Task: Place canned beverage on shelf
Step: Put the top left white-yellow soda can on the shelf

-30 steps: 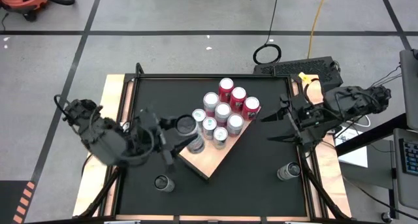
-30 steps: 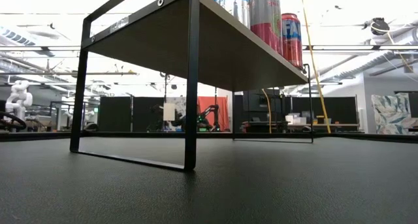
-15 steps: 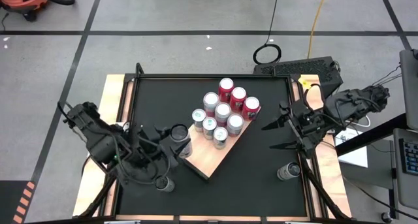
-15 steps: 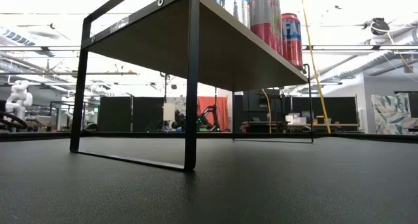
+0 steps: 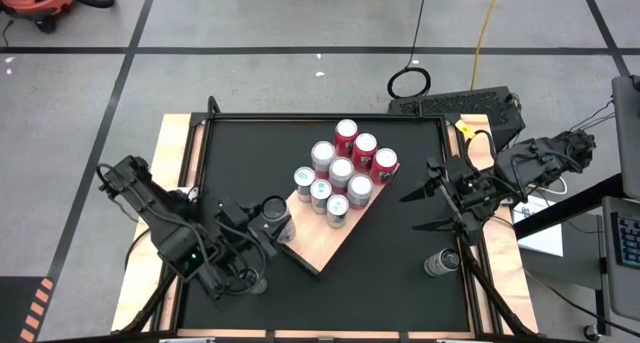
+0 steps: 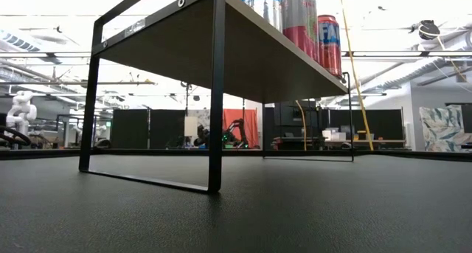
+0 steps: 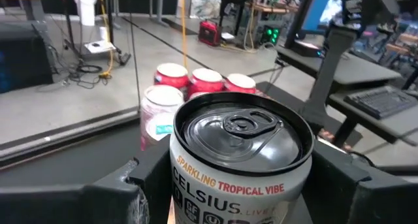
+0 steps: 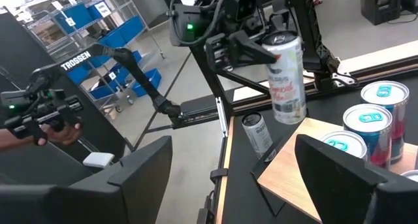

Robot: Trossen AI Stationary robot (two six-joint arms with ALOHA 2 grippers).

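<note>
cans (image 5: pixel 341 170) stand clustered on the shelf (image 5: pixel 330 245).

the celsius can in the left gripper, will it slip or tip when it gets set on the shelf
The Celsius can looks rigid with smooth, probably slippery walls, yet the left gripper flanks it on both sides, so a slip seems unlikely. Its tab looks unopened, so it is likely full and heavy. Being tall and narrow, it could tip if released tilted near the shelf edge.

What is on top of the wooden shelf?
Nine cans stand on the shelf: three red ones and six silver ones. The left gripper holds another can over its near corner. What the cans cover cannot be seen.
</note>
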